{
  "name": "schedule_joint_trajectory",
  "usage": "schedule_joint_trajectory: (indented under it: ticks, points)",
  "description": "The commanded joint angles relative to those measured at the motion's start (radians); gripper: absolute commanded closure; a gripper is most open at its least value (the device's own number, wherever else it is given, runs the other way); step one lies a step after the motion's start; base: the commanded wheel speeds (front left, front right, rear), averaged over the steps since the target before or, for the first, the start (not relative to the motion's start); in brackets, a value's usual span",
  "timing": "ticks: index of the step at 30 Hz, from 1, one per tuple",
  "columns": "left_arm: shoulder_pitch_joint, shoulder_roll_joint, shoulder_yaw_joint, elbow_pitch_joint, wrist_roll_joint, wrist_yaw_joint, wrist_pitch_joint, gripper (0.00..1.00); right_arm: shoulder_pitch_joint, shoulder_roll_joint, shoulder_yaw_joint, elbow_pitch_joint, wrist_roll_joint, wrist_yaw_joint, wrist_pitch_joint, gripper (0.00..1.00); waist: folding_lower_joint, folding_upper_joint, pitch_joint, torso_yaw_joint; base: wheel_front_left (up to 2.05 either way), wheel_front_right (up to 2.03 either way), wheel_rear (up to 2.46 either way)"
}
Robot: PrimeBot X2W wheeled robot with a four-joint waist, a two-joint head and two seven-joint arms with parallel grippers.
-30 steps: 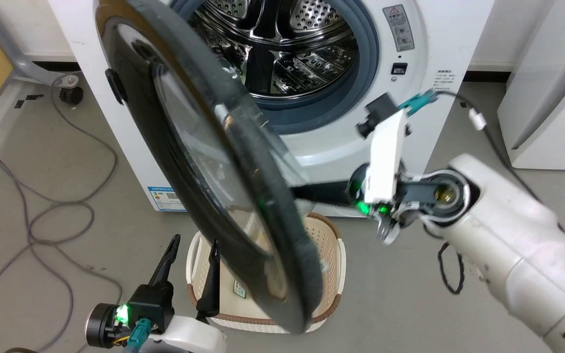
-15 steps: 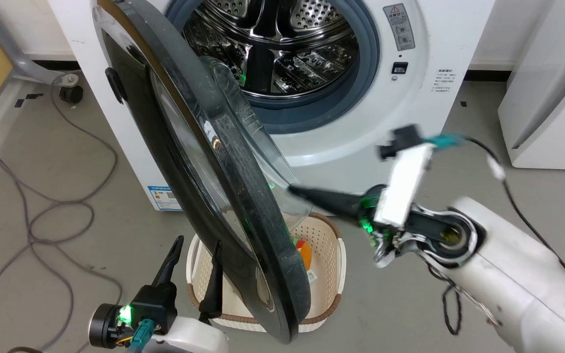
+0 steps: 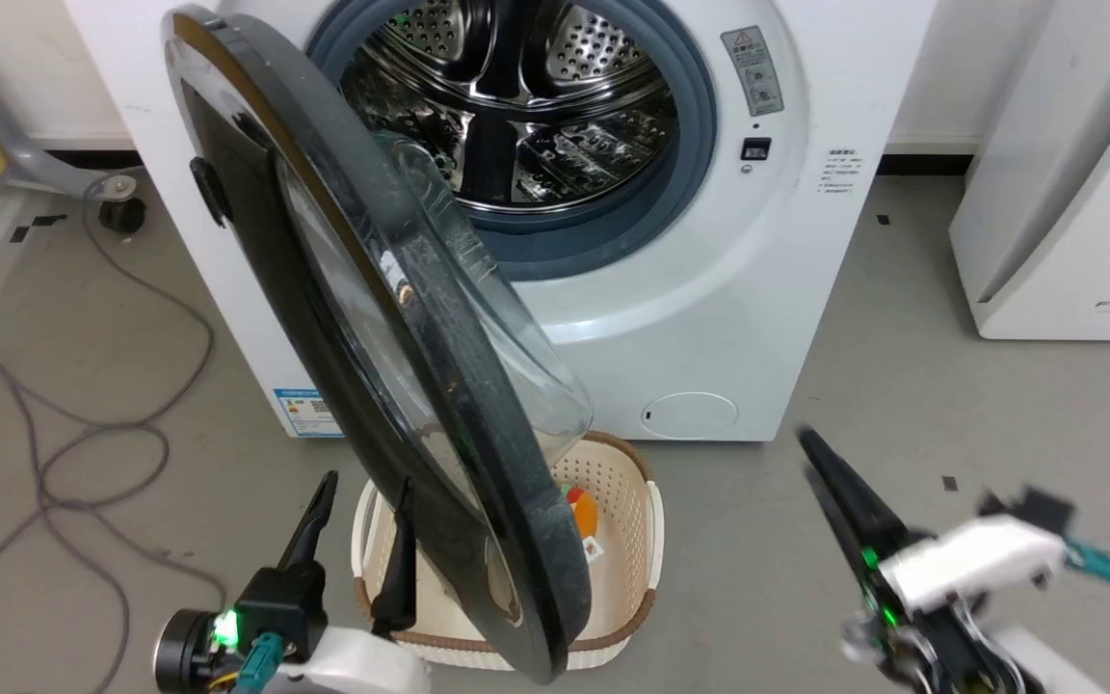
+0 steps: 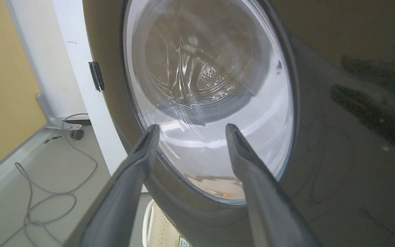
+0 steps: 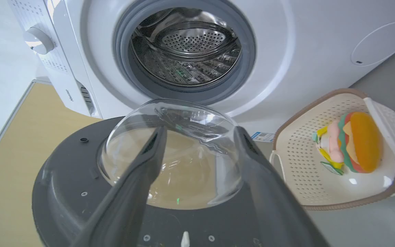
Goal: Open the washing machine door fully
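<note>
My left gripper (image 3: 369, 478) hangs with jaws wide and empty, just before the door (image 3: 478, 424), at its black outer face. My right gripper (image 5: 201, 129), jaws also wide and empty, faces its glass bowl, apart. The door stands half open between them.

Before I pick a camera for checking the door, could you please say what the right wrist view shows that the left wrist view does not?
Right wrist view: the grey inner side of the washing machine door, a control knob, a toy burger in the basket. Left wrist view: the door's glossy black outer face, a grey cable. Both: the door's glass, with the right gripper or left gripper open before it.
</note>
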Motion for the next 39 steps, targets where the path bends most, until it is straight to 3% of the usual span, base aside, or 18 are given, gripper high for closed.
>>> schedule_joint_trajectory:
  ticks: [1, 6, 11, 17, 20, 23, 30, 39]
  points:
    - [0.02, 0.004, 0.006, 0.002, 0.005, 0.005, -0.005, 0.0, 0.033, -0.009, -0.016, 0.005, -0.022, 0.001, -0.009, 0.0, 0.0001, 0.0, -0.003, -0.005, 0.0, 0.0, 0.0]
    - [0.034, 0.006, 0.021, 0.002, 0.005, 0.008, -0.005, 0.0, 0.156, 0.045, -0.247, 0.114, -0.265, 0.001, -0.017, 0.0, 0.0001, 0.0, -0.008, -0.025, 0.0, 0.0, 0.0]
    - [0.039, 0.008, 0.029, 0.007, 0.008, 0.007, -0.005, 0.0, 0.244, 0.147, -0.516, 0.129, -0.691, 0.001, -0.018, 0.0, 0.0001, 0.0, -0.008, -0.033, 0.0, 0.0, 0.0]
    - [0.032, 0.008, 0.038, 0.01, 0.008, 0.005, -0.005, 0.0, 0.333, 0.276, -0.75, -0.016, -1.199, 0.001, -0.018, 0.0, 0.0001, 0.0, -0.001, -0.03, 0.0, 0.0, 0.0]
    - [0.029, 0.008, 0.042, 0.011, 0.008, 0.005, -0.005, 0.0, 0.369, 0.318, -0.811, -0.116, -1.429, 0.001, -0.014, 0.0, 0.0001, 0.0, 0.0, -0.028, 0.0, 0.0, 0.0]
    - [0.029, 0.008, 0.048, 0.01, 0.009, 0.005, -0.005, 0.0, 0.4, 0.353, -0.841, -0.225, -1.586, 0.001, 0.038, 0.0, 0.0001, 0.0, 0.001, -0.03, 0.0, 0.0, 0.0]
    - [0.033, 0.009, 0.055, 0.017, 0.012, 0.005, -0.005, 0.0, 0.474, 0.378, -0.797, -0.39, -1.832, 0.001, 0.167, 0.0, 0.0001, 0.0, -0.005, -0.036, 0.0, 0.0, 0.0]
    - [0.034, 0.009, 0.052, 0.034, 0.016, -0.002, -0.005, 0.0, 0.507, 0.379, -0.757, -0.353, -1.864, 0.001, 0.179, 0.0, 0.0001, 0.0, -0.003, -0.04, 0.0, 0.0, 0.0]
